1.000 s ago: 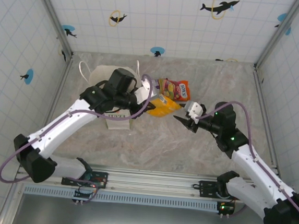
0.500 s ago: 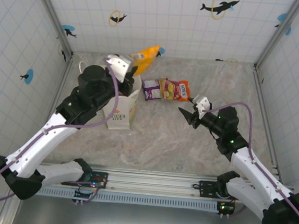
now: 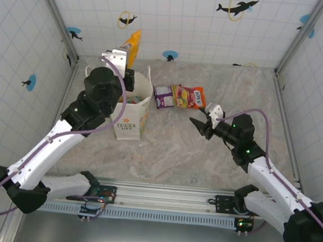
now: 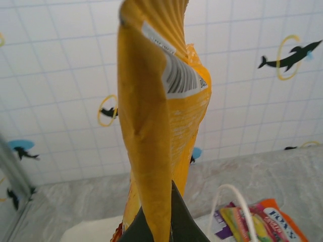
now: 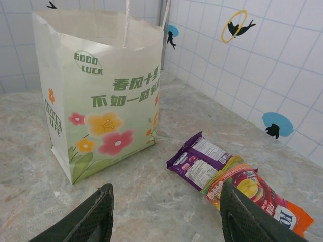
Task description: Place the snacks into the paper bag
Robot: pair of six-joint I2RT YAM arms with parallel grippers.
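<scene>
While it was pinched at its lower end between the closed fingers (image 4: 182, 224) of the left gripper (image 3: 125, 55), an orange-yellow packet (image 3: 133, 41) was held upright in the air, above the far rim of the paper bag (image 3: 133, 117). Through the left wrist camera the same packet (image 4: 162, 126) was seen standing tall, its crimped top edge uppermost and a barcode label on its upper side, with the left gripper (image 4: 157, 224) clamped on its base and one white loop handle (image 4: 228, 194) of the bag below it. The bag (image 5: 101, 101) was stood upright on the marbled table (image 3: 170, 156) with its mouth open, flowers and green lettering printed on its side; something coloured was glimpsed inside, too small to be told. Just to the right of the bag, two more snacks were laid flat in an overlapping row: a purple packet (image 3: 163, 95) and a yellow-red packet (image 3: 181, 96) with an orange end (image 3: 197, 97). Nearer the arms, the right gripper (image 3: 198, 126) was held well above the table, apart from that row, with its jaws spread wide and nothing between them, the fingers (image 5: 93, 217) pointed towards the bag and the purple packet (image 5: 198, 162). A tiled wall (image 3: 187, 21) with dolphin stickers was seen behind.
</scene>
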